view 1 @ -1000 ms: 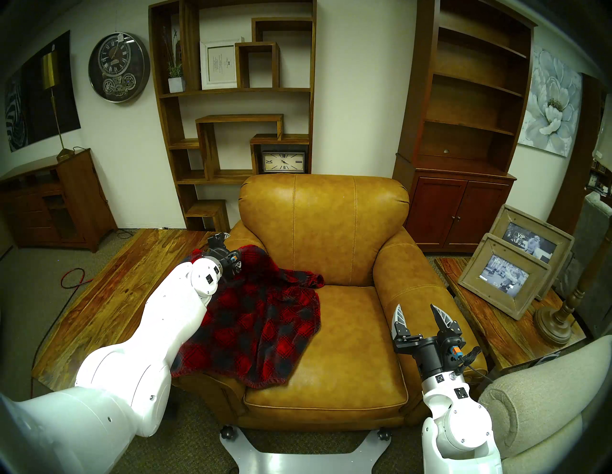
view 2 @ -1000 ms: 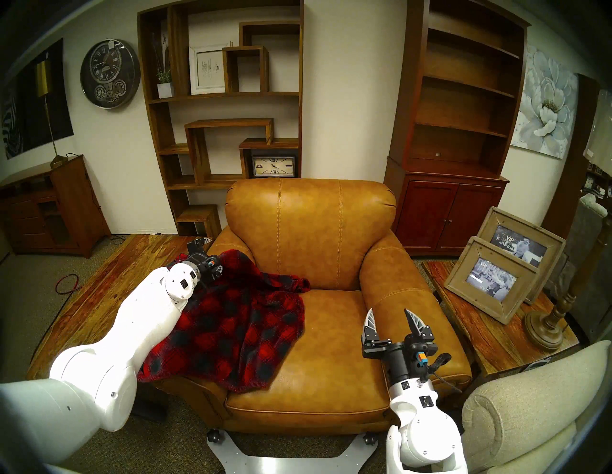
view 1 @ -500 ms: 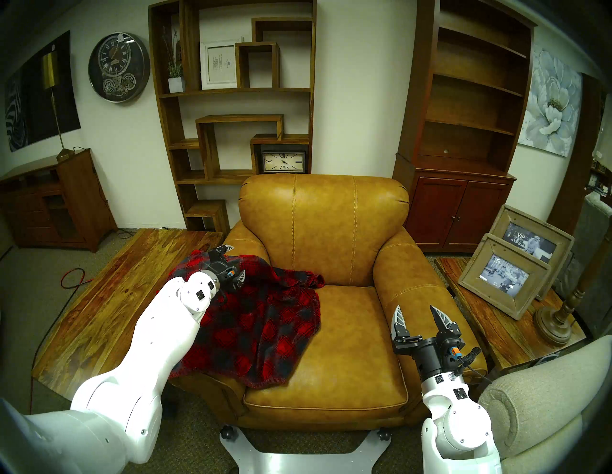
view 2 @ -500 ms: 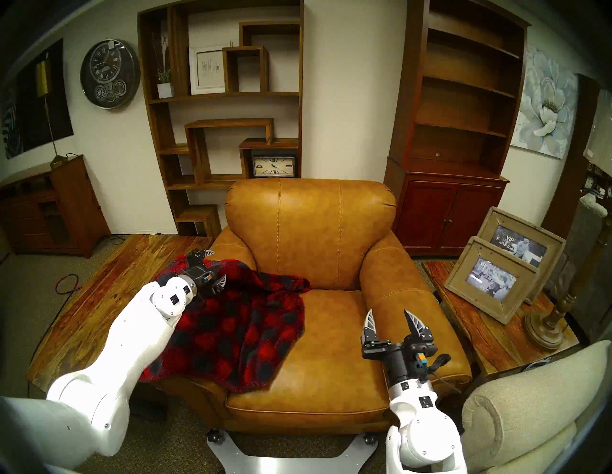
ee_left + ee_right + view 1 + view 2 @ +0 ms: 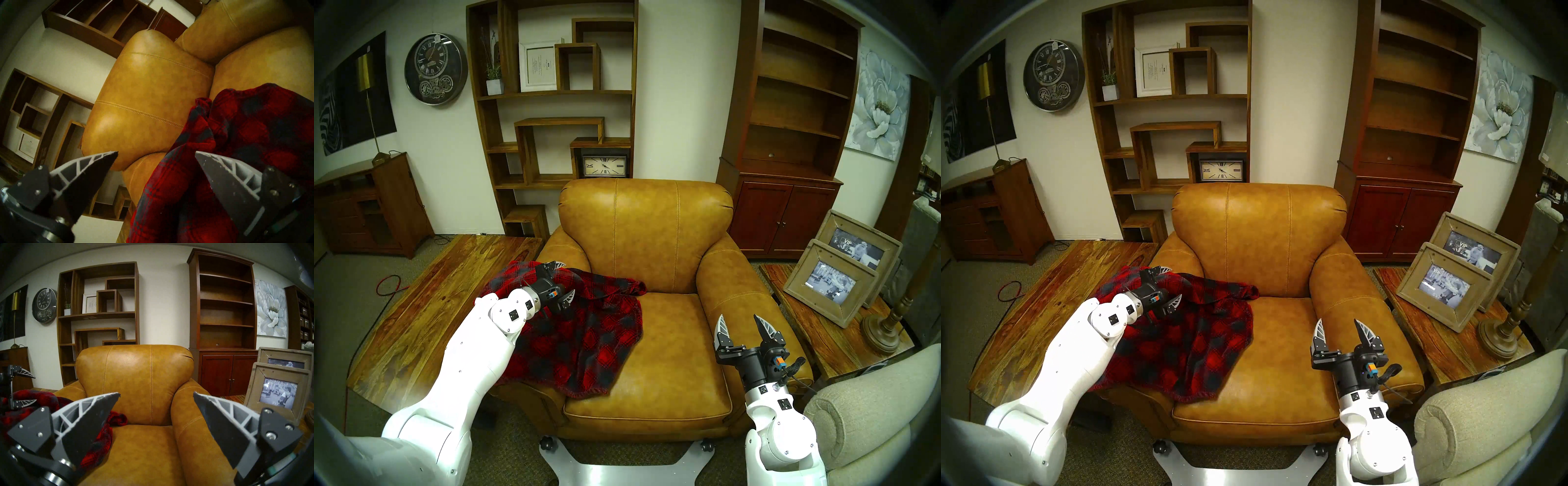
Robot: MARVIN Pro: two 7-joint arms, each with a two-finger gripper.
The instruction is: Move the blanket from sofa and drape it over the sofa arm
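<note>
Since a second earlier, the left gripper (image 5: 562, 280) had drawn back toward the robot and swung rightward, off the far outer edge of the sofa arm (image 5: 561, 253) to a spot above the blanket (image 5: 585, 336); more plaid showed on the arm's outer side than before. Its jaws stood wide apart, holding nothing. The right gripper (image 5: 743, 322) had not moved, its jaws also wide apart and empty, hovering over the opposite armrest of the sofa (image 5: 646, 234).

The blanket lay over the sofa's armrest on the robot's left, spilling across that side of the seat, with a bunched end reaching toward the backrest. Its long axis ran roughly front to back along the armrest. In the left wrist view the cloth (image 5: 237, 152) sat directly under and ahead of the jaws, so the left arm was clearly the nearer one. The draping looked largely done (though part still covered the seat cushion).

The blanket was soft plush fleece, red and dark grey plaid, rumpled in folds. The sofa was glossy tan leather, puffy and rounded, with yellow topstitched seams.
</note>
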